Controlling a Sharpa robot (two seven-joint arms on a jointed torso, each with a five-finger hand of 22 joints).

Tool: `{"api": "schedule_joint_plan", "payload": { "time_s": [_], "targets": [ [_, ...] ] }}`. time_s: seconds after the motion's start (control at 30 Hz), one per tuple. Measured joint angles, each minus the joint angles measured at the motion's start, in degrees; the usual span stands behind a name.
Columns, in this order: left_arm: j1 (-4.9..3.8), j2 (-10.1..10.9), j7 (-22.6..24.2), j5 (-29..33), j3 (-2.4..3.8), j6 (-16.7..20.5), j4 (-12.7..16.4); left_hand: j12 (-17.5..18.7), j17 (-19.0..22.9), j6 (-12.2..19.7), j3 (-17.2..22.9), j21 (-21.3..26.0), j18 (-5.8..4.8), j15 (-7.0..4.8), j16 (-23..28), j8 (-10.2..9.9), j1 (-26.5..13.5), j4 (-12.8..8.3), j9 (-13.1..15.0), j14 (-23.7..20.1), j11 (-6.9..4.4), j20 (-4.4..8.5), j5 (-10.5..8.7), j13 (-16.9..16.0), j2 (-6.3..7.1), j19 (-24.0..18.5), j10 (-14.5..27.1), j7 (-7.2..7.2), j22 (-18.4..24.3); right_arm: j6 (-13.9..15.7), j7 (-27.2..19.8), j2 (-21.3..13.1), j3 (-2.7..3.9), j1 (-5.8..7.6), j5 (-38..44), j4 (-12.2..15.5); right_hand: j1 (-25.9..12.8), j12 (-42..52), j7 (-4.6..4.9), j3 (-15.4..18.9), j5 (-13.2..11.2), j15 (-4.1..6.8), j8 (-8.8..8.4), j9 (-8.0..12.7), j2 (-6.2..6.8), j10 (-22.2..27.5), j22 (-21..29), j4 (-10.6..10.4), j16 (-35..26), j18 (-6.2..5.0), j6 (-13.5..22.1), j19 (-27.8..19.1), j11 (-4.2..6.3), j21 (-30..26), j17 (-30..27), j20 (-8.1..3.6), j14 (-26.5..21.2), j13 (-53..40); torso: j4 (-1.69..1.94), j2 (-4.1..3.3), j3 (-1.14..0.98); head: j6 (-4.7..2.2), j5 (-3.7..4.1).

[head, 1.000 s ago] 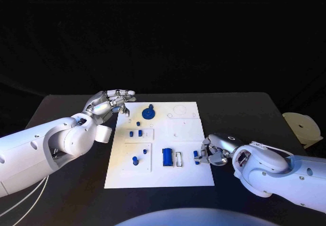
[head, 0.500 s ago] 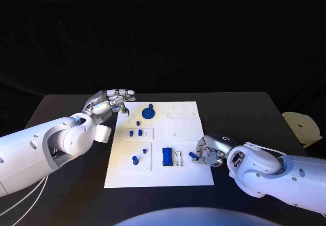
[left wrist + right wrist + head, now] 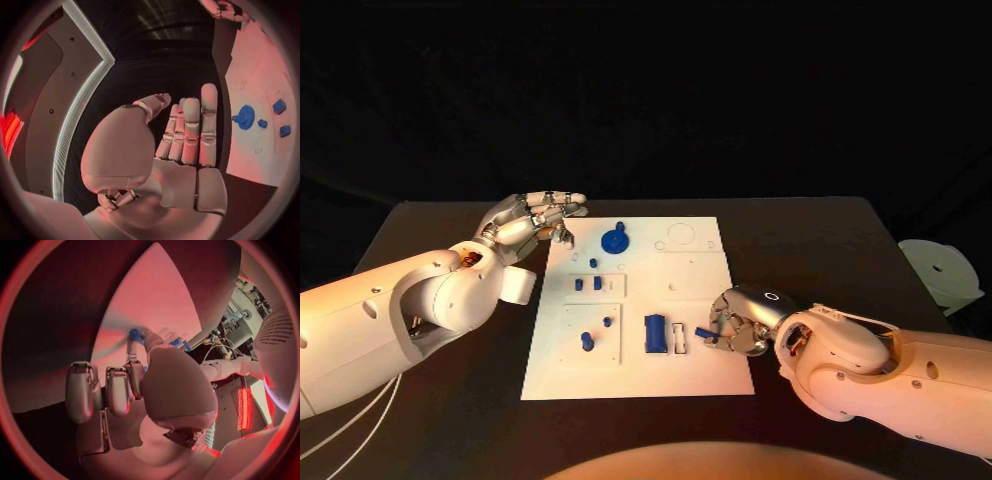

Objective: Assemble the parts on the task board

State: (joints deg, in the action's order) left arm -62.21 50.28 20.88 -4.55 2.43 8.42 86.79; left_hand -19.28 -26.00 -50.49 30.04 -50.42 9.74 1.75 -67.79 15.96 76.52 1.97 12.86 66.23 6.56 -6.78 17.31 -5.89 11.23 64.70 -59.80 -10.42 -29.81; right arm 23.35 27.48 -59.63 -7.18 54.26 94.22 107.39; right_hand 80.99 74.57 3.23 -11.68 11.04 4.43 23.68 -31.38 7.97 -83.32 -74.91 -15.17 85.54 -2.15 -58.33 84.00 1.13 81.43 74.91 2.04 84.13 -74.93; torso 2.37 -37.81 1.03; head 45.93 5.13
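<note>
The white task board [image 3: 692,292] lies mid-table. On it I see a round blue part [image 3: 615,239], two small blue blocks [image 3: 587,284], two small blue pieces [image 3: 596,332] and a tall blue block [image 3: 655,333] beside an empty slot [image 3: 679,338]. My right hand [image 3: 744,320] hovers over the board's near right side and pinches a small blue part [image 3: 708,332], whose tip shows at the fingertips [image 3: 135,333]. My left hand [image 3: 535,215] floats off the board's far left corner with straight fingers [image 3: 187,132], holding nothing. The round part [image 3: 245,116] lies beyond them.
A pale round object [image 3: 939,270] sits at the table's right edge. Bare black table surrounds the board on the left and right.
My right hand has moved only slightly left over the board's right edge, carrying the small blue part a little closer to the slot by the tall block. My left hand has stayed put.
</note>
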Motion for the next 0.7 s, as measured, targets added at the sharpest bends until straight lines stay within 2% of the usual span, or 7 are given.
{"api": "schedule_joint_plan", "payload": {
  "time_s": [0.1, 0.2, 0.3, 0.4, 0.47, 0.53, 0.7],
  "targets": [
    [0.00, 0.01, -0.03, -0.01, 0.00, -0.01, 0.00, 0.00, 0.00, 0.00, 0.00, 0.00, 0.00, 0.00, 0.00, 0.00, 0.00, 0.00, -0.05, 0.00, 0.00, 0.00, 0.00, 0.00, 0.00, 0.00, 0.00, 0.00, 0.00, 0.01, -0.02, 0.04, -0.01, -0.01, 0.16, 0.11, 1.31, 0.00, -0.16, -2.94, 2.34, 0.12, -0.22, 0.00, 1.16, 0.00, 0.00, -2.63, 0.00, 0.00, -0.15, 0.00, 0.00, 0.00, 0.00, 0.00, -0.12, 0.02, -0.03, 0.00, -0.03, -0.03, -0.03],
    [0.00, 0.01, -0.06, -0.02, 0.00, -0.03, 0.00, 0.00, 0.00, 0.00, 0.00, 0.00, 0.00, 0.00, 0.00, 0.00, 0.00, 0.00, -0.05, 0.00, 0.00, 0.00, 0.00, 0.00, 0.00, 0.00, 0.00, 0.00, 0.00, 0.06, 0.02, -0.06, -0.04, -0.02, -0.06, 0.29, 0.90, -0.23, -0.07, -5.45, 5.06, 0.11, 0.91, -0.73, 1.53, 0.00, 0.00, -4.62, 0.00, 0.01, 0.12, 0.00, 0.00, 0.00, 0.00, 0.00, -0.12, 0.03, -0.03, 0.01, -0.03, -0.07, -0.06],
    [0.00, 0.01, -0.09, -0.03, 0.00, -0.04, 0.00, 0.00, 0.00, 0.00, 0.00, 0.00, 0.00, 0.00, 0.00, 0.00, 0.00, 0.00, -0.05, 0.00, 0.00, 0.00, 0.00, 0.00, 0.00, 0.00, 0.00, 0.00, 0.00, 0.14, 0.16, -0.27, -0.07, 0.11, -1.26, 0.56, -1.10, -0.24, -0.06, -7.43, 6.29, 0.11, 1.40, -1.69, 2.44, 0.00, 0.00, -4.73, 0.00, 0.00, 0.70, 0.00, 0.00, 0.00, 0.00, 0.00, -0.12, 0.03, -0.03, 0.02, -0.03, -0.10, -0.07],
    [0.00, -0.02, -0.11, -0.04, 0.00, -0.05, 0.00, 0.00, 0.01, 0.00, 0.00, 0.00, 0.00, 0.00, 0.00, 0.00, 0.00, 0.00, -0.05, 0.00, 0.00, 0.00, 0.00, 0.01, 0.00, 0.00, 0.00, 0.00, 0.00, 0.17, 0.28, -0.41, -0.20, 0.33, -3.01, 0.85, -4.35, -0.24, 0.09, -10.61, 7.69, 0.11, 2.49, -2.81, 2.93, -0.01, 0.00, -3.36, 0.00, 0.00, 1.07, 0.00, -0.01, 0.00, 0.00, 0.00, -0.11, 0.03, -0.03, 0.02, -0.03, -0.10, -0.07],
    [0.00, -0.03, -0.13, -0.05, 0.00, -0.05, -0.02, -0.20, 0.07, 0.00, 0.00, 0.00, 0.00, 0.00, 0.00, 0.00, 0.00, 0.00, -0.05, 0.00, -0.21, 0.00, 0.00, 0.01, 0.00, 0.00, 0.21, 0.00, 0.00, 0.17, 0.36, -0.49, -0.30, 0.49, -4.63, 1.12, -5.95, -0.24, 0.19, -13.79, 7.73, 0.11, 2.90, -3.51, 3.36, -0.21, 0.01, -0.83, 0.00, 0.00, 1.17, 0.00, -0.21, 0.00, 0.00, 0.00, -0.11, 0.03, -0.03, 0.03, -0.03, -0.11, -0.07],
    [0.00, -0.05, -0.15, -0.06, 0.00, -0.06, -0.02, -0.20, 0.07, 0.00, 0.00, 0.00, 0.00, 0.00, 0.00, 0.00, 0.00, 0.00, -0.05, 0.00, -0.22, 0.00, 0.00, 0.01, 0.00, 0.00, 0.21, 0.00, 0.00, 0.17, 0.47, -0.51, -0.40, 0.75, -6.60, 1.43, -7.08, -0.24, 0.15, -13.81, 7.73, 0.11, 3.18, -3.99, 3.40, -0.21, 0.01, -0.85, 0.00, 0.00, 1.35, 0.00, -0.21, 0.00, 0.00, 0.01, -0.11, 0.03, -0.03, 0.03, -0.03, -0.13, -0.07],
    [0.00, -0.06, -0.20, -0.07, 0.00, -0.07, -0.02, -0.20, 0.07, 0.00, 0.00, 0.00, 0.00, 0.00, 0.00, 0.00, 0.00, 0.00, -0.05, 0.00, -0.21, 0.00, 0.00, 0.01, 0.00, 0.00, 0.21, 0.00, 0.00, 0.32, 0.52, -0.36, -0.45, 1.27, -10.50, 2.15, -8.47, -0.24, 0.06, -15.99, 7.73, 0.11, 3.35, -4.45, 3.50, -0.42, 0.00, 0.97, 0.00, 0.00, 1.63, 0.00, 0.00, 0.00, -0.01, 0.01, -0.11, 0.03, -0.01, 0.01, -0.02, -0.14, -0.13]
  ]
}}
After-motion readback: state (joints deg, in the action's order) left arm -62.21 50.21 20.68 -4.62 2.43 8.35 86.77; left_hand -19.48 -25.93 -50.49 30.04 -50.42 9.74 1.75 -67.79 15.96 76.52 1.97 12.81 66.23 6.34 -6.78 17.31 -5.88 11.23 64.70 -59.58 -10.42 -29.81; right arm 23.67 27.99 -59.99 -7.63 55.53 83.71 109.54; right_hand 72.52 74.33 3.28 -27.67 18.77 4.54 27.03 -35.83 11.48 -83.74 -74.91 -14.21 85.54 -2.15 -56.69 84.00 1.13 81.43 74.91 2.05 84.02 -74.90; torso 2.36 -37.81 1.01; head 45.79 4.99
